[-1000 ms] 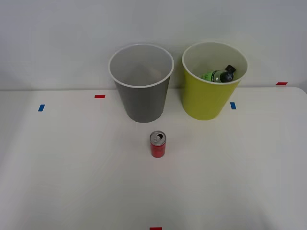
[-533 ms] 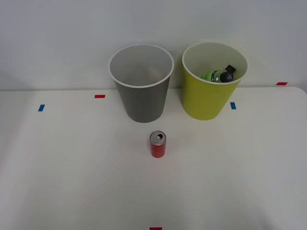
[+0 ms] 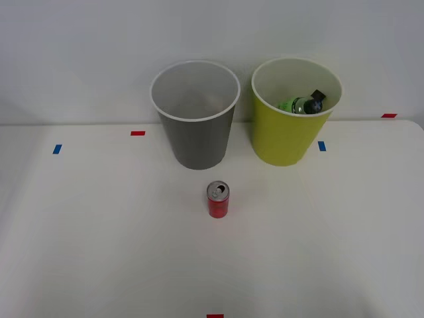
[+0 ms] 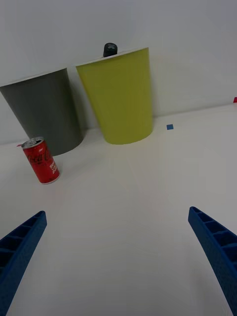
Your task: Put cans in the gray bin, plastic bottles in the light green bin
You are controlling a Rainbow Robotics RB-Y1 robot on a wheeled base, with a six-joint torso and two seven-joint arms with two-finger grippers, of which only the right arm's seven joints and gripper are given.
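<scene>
Nothing has moved since the earlier frames: the can, both bins and the bottle sit exactly where they were.

Left of centre in the front view, the gray bin [image 3: 195,116] stands upright at the back of the white bench [image 3: 99,252], and nothing can be seen inside it. Just below it, near the middle of the frame, the small red can [image 3: 218,199] stands upright, apart from both bins. To the right stands the light green bin [image 3: 295,112], with the green plastic bottle [image 3: 301,104] already inside.

In the wrist view the hand [image 4: 118,256] is spread wide open, holding nothing, well short of the can.

The can looks light, rigid and smooth, perhaps slippery; gripping its sides at mid-height seems safest, without crushing it.
</scene>
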